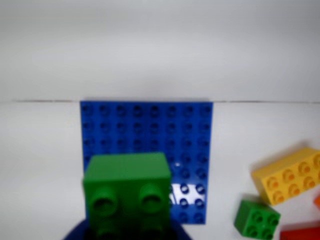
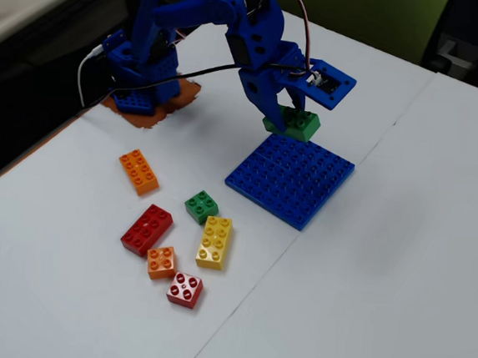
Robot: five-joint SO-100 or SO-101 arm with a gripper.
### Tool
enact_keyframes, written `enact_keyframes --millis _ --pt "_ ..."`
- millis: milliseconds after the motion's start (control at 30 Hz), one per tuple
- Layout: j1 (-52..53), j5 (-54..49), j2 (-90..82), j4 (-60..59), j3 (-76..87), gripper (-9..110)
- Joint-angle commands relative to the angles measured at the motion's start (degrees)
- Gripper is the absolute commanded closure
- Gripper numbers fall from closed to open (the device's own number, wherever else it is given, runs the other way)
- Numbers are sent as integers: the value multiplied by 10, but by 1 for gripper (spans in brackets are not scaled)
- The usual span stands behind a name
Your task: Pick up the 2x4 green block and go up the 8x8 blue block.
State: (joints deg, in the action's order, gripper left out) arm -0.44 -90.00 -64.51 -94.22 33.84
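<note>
My gripper [image 2: 285,116] is shut on the 2x4 green block [image 2: 295,124], which hangs just above the far left edge of the 8x8 blue block [image 2: 293,180] in the fixed view. In the wrist view the green block [image 1: 127,189] fills the lower middle with its studs facing the camera. It covers the near left part of the blue baseplate [image 1: 150,125], and only the dark blue jaw tips show beneath it. The plate lies flat on the white table.
Loose bricks lie left of the plate in the fixed view: small green [image 2: 201,206], yellow [image 2: 215,242], red [image 2: 147,230], orange [image 2: 139,172], small orange [image 2: 161,262], small red [image 2: 185,290]. The wrist view shows the yellow [image 1: 287,175] and small green [image 1: 256,218] bricks at right. The arm base [image 2: 140,70] stands far left.
</note>
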Motion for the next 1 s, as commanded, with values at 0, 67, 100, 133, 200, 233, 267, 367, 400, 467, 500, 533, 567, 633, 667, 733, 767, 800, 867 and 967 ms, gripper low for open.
enact_keyframes --millis 0,67,100,133,200,233,267,367,400,467,500,533,567,633,667,733,767,800,867,967 --pt "-11 -1 -13 -1 -29 97" --pt "-13 0 -13 0 -29 97" --pt "-13 1 -14 1 -29 97" --pt "-14 1 -14 2 -29 97" --pt "-15 1 -14 3 -29 97" --pt "-15 1 -14 3 -29 97" --pt "-16 1 -14 4 -29 97" --pt "-16 0 -14 4 -29 97" --pt "-16 0 -14 4 -29 97" --pt "-16 -1 -14 6 -29 97" --pt "-17 -1 -14 6 -29 97" --pt "-17 -1 -13 7 -29 97" --pt "-17 -1 -13 7 -29 97" --pt "-17 -1 -12 9 -29 97" --pt "-17 -1 -11 10 -29 97" --pt "-17 -2 -11 11 -29 97" --pt "-17 -2 -11 11 -29 97" --pt "-17 -2 -11 11 -29 97" --pt "-17 -1 -11 12 -29 97" --pt "-17 -1 -11 12 -29 97"
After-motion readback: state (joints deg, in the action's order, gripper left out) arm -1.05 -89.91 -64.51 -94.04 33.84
